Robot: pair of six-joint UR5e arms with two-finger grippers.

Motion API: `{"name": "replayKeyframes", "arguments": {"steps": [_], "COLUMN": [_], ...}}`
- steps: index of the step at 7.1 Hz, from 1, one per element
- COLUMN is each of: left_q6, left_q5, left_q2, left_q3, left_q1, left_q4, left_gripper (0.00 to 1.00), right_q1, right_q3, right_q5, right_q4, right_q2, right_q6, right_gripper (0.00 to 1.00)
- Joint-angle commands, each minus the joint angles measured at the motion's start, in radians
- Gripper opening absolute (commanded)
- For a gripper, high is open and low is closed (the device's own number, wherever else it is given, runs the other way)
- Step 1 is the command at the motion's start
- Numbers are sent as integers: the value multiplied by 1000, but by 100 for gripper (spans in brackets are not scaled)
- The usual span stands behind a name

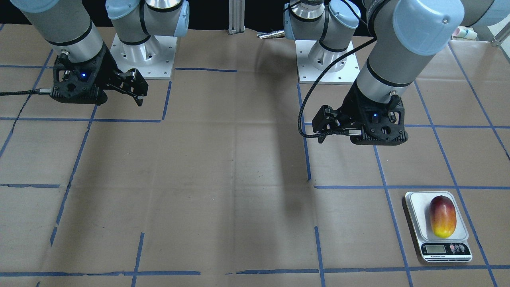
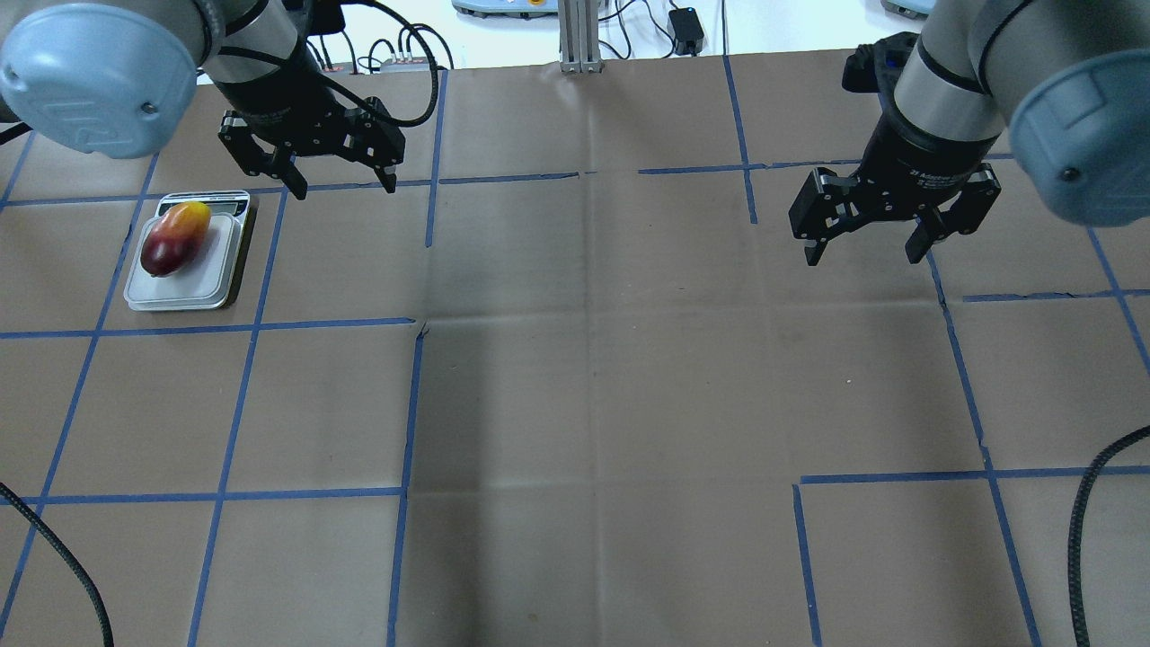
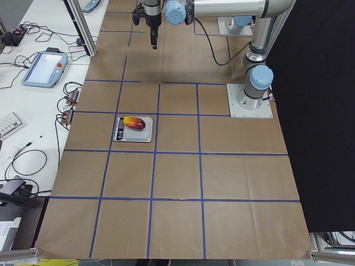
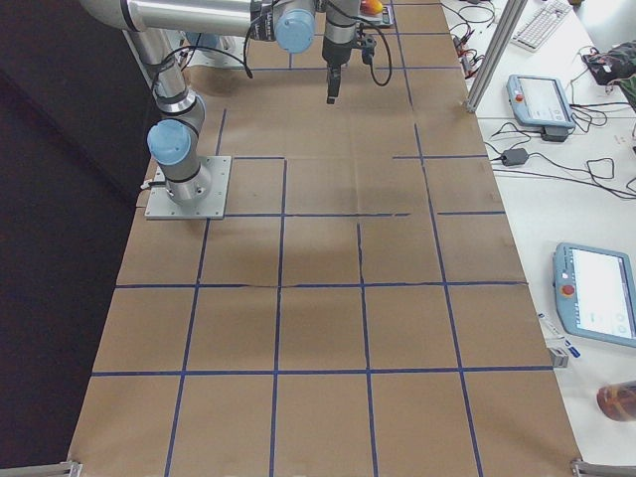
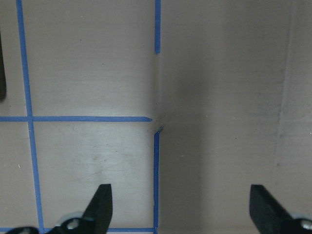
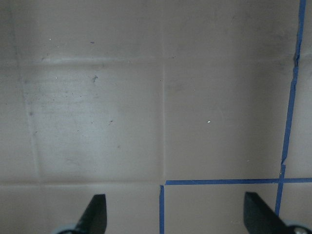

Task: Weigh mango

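Brown-paper table (image 2: 575, 404), mango (image 2: 175, 238) lying on the scale (image 2: 193, 286), left gripper (image 2: 343, 189) and right gripper (image 2: 862, 258) both spread apart, empty.

The left end effector (image 5: 181, 204) is hovering over the brown tabletop (image 5: 224, 73), its fingertips (image 5: 101, 204) standing wide apart. Blue tape lines (image 5: 87, 119) are crossing the paper beneath it.

Robotics laboratory: brown paper-covered table (image 3: 177, 177) gridded in blue tape (image 2: 269, 493); square bolted metal base plate (image 3: 236, 111); grey touchscreen teach pendant (image 4: 594, 293); white keyboard (image 3: 6, 124); loose black cables (image 2: 1075, 557).
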Motion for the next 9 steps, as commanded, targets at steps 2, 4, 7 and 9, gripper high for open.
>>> {"name": "replayKeyframes", "arguments": {"steps": [2, 4, 7, 9], "left_q6": [11, 11, 10, 10], "left_q5": [0, 1, 1, 1], "left_q2": [20, 32, 57, 57], "left_q3": [-34, -41, -79, -79], "left_q1": [3, 3, 17, 23], "left_q4": [3, 1, 3, 4], "left_gripper": [100, 100, 100, 100], "right_q1": [0, 0, 0, 0], "right_q3": [0, 0, 0, 0], "right_q5": [0, 0, 0, 0], "right_q4": [0, 0, 0, 0], "right_q2": [0, 0, 0, 0], "right_q6": [0, 0, 0, 0], "right_gripper": [100, 100, 100, 100]}}
